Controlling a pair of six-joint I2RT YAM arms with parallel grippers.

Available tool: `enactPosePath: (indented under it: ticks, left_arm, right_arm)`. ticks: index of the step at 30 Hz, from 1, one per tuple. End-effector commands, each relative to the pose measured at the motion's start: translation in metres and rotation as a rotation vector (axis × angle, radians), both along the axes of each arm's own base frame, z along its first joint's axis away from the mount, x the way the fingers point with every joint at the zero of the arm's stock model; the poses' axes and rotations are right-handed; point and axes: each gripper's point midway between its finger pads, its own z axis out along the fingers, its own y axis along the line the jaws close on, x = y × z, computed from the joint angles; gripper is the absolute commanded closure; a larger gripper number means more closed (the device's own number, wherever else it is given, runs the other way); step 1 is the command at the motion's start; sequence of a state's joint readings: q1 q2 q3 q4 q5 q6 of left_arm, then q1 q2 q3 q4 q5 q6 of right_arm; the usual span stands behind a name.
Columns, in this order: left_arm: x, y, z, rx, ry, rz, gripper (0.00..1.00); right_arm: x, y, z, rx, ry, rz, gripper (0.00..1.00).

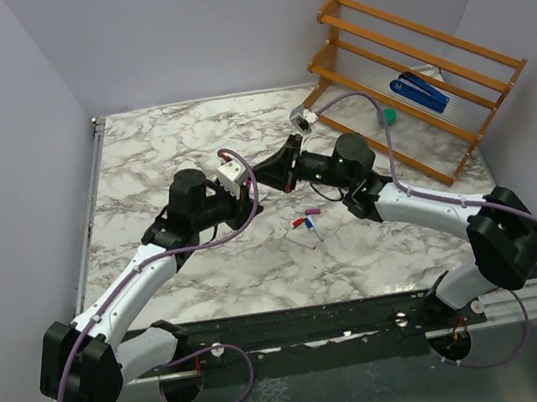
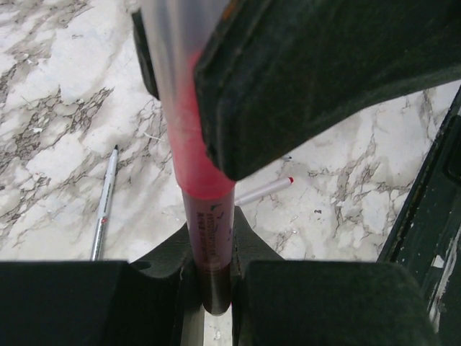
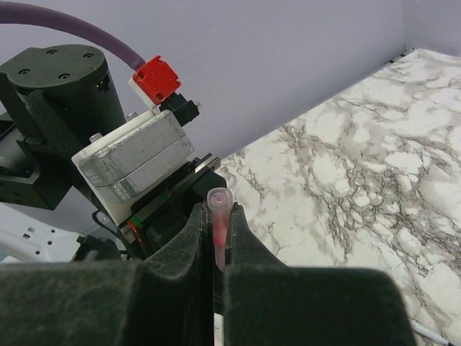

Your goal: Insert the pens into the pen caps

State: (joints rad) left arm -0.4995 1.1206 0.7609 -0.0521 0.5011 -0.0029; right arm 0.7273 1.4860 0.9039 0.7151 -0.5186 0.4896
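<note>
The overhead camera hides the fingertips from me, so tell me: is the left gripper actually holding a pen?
Observer: Yes. The left wrist view shows the left gripper shut on a pen, its printed barrel clamped between the fingers.
Operator: And the right one?
Observer: The right wrist view shows the right gripper shut on a small see-through pink cap.
Operator: How does the cap sit?
Observer: Its round end pokes out beyond the fingertips.

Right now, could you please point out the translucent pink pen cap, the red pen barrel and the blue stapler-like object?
translucent pink pen cap (image 3: 220,222): right wrist view, its middle.
red pen barrel (image 2: 209,241): left wrist view, printed section.
blue stapler-like object (image 1: 419,92): top view, its middle.
</note>
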Motion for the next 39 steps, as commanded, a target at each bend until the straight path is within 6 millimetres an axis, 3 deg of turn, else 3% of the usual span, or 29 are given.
enactPosePath:
  ticks: [1,11,25,34,39]
  left_arm:
    - [0.044,0.01,0.18,-0.247,-0.58,0.151,1.0]
    - [0.042,0.032,0.194,-0.224,-0.653,0.201,1.0]
    - [0.032,0.034,0.219,-0.283,-0.721,0.17,1.0]
    - [0.032,0.035,0.223,-0.283,-0.735,0.173,1.0]
    - [0.032,0.037,0.225,-0.281,-0.742,0.177,1.0]
  right_arm:
    - [-0.144,-0.003,-0.126,-0.329,0.515,0.567,1.0]
    - [-0.141,-0.01,-0.151,-0.435,0.571,0.503,1.0]
    - [-0.129,-0.003,-0.169,-0.391,0.535,0.45,1.0]
    - [-0.106,-0.015,-0.196,-0.562,0.485,0.278,1.0]
    - [-0.111,-0.015,-0.205,-0.589,0.54,0.287,1.0]
